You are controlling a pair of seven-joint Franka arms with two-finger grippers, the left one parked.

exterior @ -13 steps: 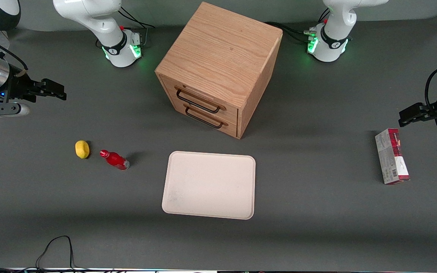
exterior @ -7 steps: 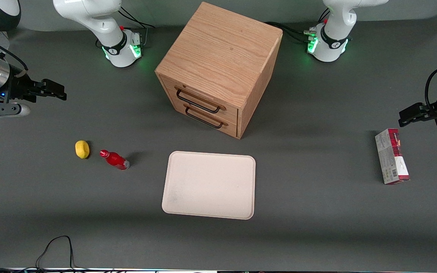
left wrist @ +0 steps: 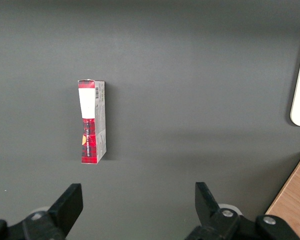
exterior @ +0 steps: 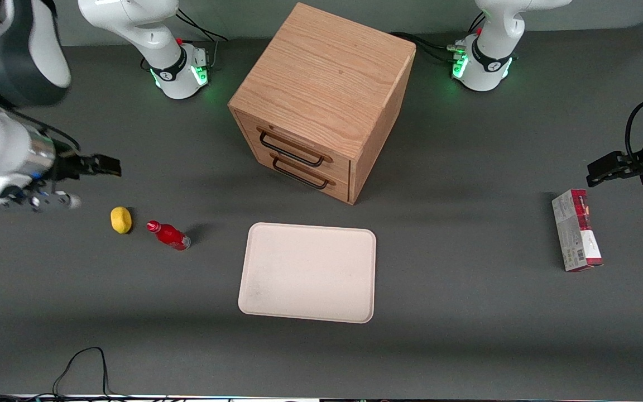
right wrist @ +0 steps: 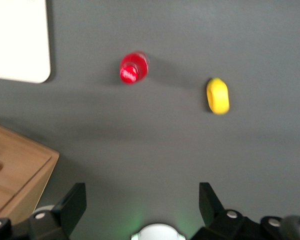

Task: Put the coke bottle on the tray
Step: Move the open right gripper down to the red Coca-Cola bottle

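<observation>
Gripper (exterior: 110, 166) hangs above the dark grey table (exterior: 466, 312) at the working arm's end, fingers (right wrist: 70, 205) spread open, empty. Lemon (exterior: 121, 219) and coke bottle (exterior: 169, 235) stand nearer the front camera than the fingers; tray (exterior: 308, 272) sits beside the bottle, apart.

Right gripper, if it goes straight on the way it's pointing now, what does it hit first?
Probably bare table. The open gripper points down at it, and the coke bottle and the lemon both lie off its line, nearer the front camera. Depth is unclear, so this is only likely.
</observation>
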